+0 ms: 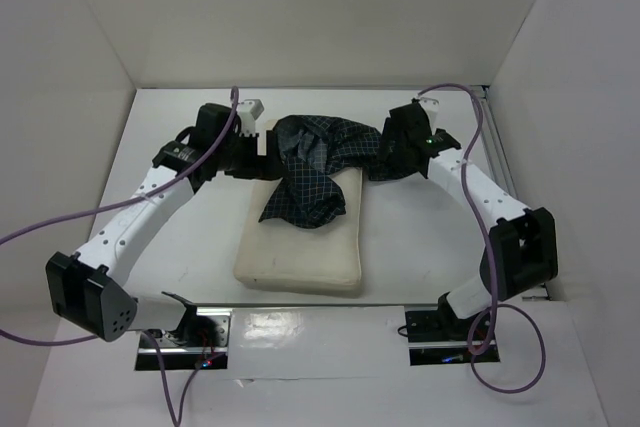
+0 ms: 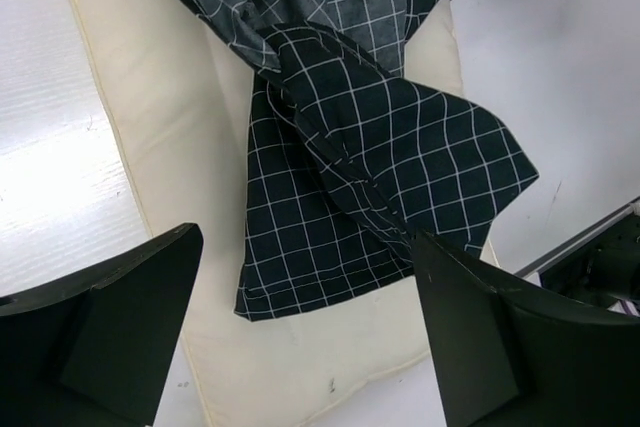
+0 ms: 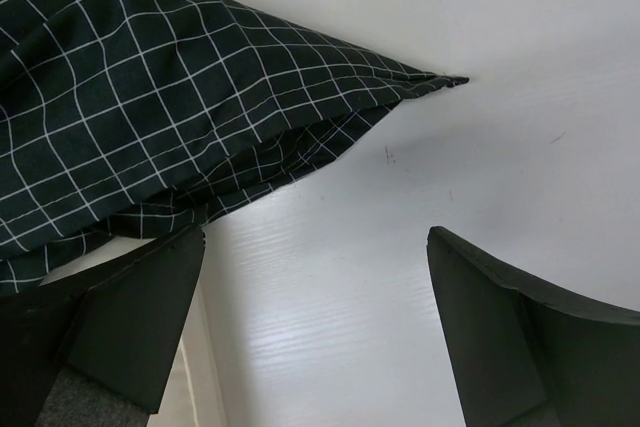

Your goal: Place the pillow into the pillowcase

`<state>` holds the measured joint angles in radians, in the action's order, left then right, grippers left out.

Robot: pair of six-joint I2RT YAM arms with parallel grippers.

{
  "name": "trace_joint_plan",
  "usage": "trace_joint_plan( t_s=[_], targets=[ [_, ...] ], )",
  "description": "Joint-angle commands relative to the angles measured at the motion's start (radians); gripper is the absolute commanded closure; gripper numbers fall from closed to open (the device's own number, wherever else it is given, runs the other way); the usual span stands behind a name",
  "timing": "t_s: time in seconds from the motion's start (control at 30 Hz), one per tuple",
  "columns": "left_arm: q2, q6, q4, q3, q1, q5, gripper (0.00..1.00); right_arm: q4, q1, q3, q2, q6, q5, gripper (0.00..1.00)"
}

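Observation:
The cream pillow lies flat on the white table. The dark checked pillowcase lies crumpled over its far end, not around it. My left gripper hovers at the pillowcase's left edge. In the left wrist view it is open and empty above the pillow and a hanging fold of the pillowcase. My right gripper is at the pillowcase's right edge. In the right wrist view it is open and empty over bare table, with a pillowcase corner beside its left finger.
White walls enclose the table at the back and on both sides. Purple cables run along both arms. The arm bases sit at the near edge.

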<state>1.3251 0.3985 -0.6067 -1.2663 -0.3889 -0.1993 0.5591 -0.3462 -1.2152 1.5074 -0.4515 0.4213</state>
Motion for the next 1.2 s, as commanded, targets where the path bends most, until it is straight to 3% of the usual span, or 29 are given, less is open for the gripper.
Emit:
trace_joint_plan(
  t_s=[0.0,0.27,0.63,0.83,0.97,1.1,1.13,1.17],
  targets=[
    [0.008,0.002,-0.004,-0.064,-0.001,-0.028,0.0,-0.036,-0.005,0.013,-0.055,0.005,-0.022,0.0],
    [0.058,-0.041,-0.036,-0.168,-0.001,0.001,0.0,-0.014,-0.071,0.089,-0.145,0.023,-0.041,0.0],
    [0.187,0.002,-0.036,-0.228,-0.022,-0.135,0.0,0.032,-0.163,0.218,-0.311,0.005,-0.153,0.0],
    [0.237,0.045,0.002,-0.162,-0.056,-0.166,0.04,-0.019,-0.186,0.325,-0.383,-0.024,-0.379,0.0],
    [0.227,0.065,0.067,-0.104,-0.056,-0.242,0.21,-0.085,-0.244,0.407,-0.394,-0.064,-0.458,0.0],
    [0.247,0.065,0.079,-0.134,-0.047,-0.207,0.74,-0.125,-0.31,0.427,-0.368,-0.078,-0.489,0.0],
    [0.258,0.065,0.065,-0.183,-0.032,-0.207,0.98,-0.139,-0.324,0.427,-0.359,-0.078,-0.489,0.0],
    [0.258,0.065,0.055,-0.212,-0.013,-0.207,1.0,-0.148,-0.336,0.427,-0.349,-0.078,-0.489,0.0]
  ],
)
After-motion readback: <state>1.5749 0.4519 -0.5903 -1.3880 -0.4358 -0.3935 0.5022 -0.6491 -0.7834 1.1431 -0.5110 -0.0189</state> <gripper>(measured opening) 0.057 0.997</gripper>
